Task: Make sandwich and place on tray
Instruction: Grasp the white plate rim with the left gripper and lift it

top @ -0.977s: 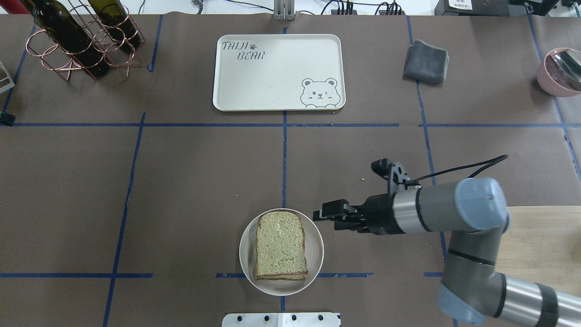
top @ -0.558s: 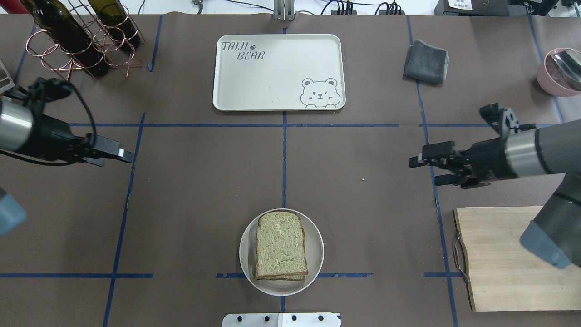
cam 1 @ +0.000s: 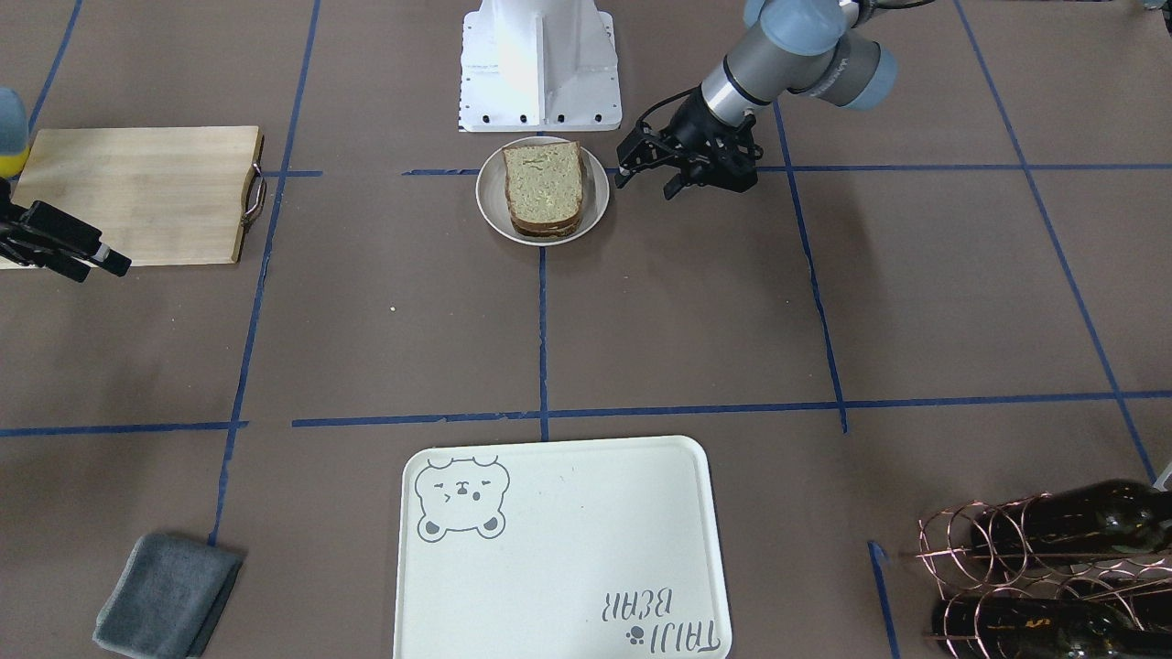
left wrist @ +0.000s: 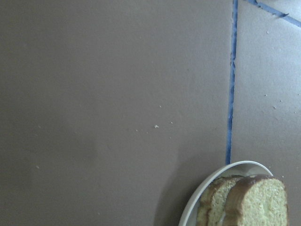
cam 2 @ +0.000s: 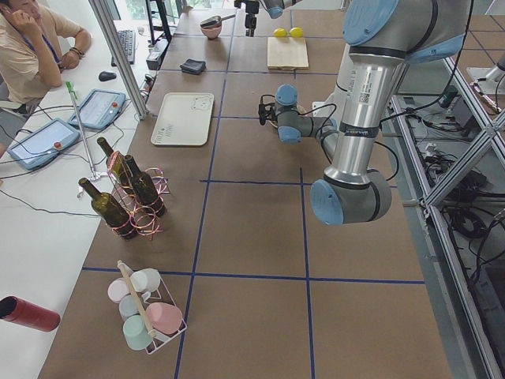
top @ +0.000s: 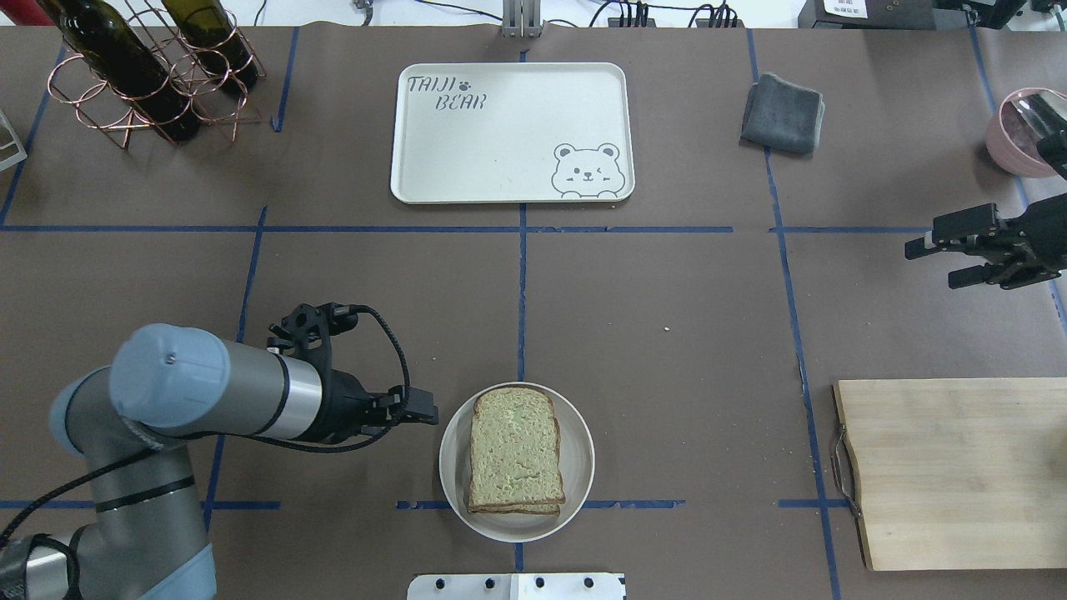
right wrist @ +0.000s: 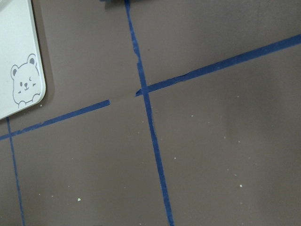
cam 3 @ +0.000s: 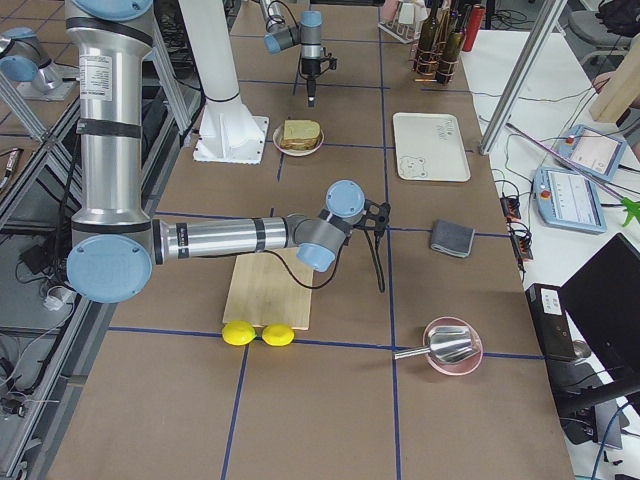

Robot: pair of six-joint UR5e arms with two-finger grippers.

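Note:
The sandwich [top: 515,450], two slices of pale bread with dark crust stacked flat, lies on a round white plate [top: 579,467] at the near middle of the table. The egg between the slices does not show. My left gripper [top: 427,413] is open and empty, just off the plate's left rim; in the front-facing view [cam 1: 645,178] it stands apart from the plate. The left wrist view shows the sandwich [left wrist: 249,202] at bottom right. My right gripper [top: 935,262] is open and empty at the far right. The cream tray [top: 513,133] with the bear drawing lies at the far middle, bare.
A wooden cutting board [top: 950,471] lies at the near right, two lemons [cam 3: 258,333] beside it. A folded grey cloth [top: 782,112] and a pink bowl [top: 1021,133] are at the far right. A copper rack with wine bottles [top: 150,67] stands at the far left.
My right gripper drew back from beside the plate to the far right. My left arm came in from the left edge and moved down to the plate's left rim.

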